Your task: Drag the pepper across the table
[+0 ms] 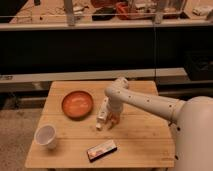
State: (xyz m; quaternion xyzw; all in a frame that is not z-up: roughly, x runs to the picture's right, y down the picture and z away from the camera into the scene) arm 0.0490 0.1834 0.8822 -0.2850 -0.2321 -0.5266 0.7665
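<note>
The small orange pepper (114, 119) lies near the middle of the light-wood table (140, 137), partly hidden by the gripper. My gripper (105, 123) points down at the tabletop, right against the pepper's left side, just right of the plate. The white arm (150, 103) reaches in from the right. I cannot tell whether the pepper is held or only touched.
A round orange-brown plate (77, 104) sits on the table's back left. A white cup (45, 136) stands at the front left. A flat box (101, 150) with a pale top and dark sides lies near the front edge. A dark shelf and counter stand behind the table.
</note>
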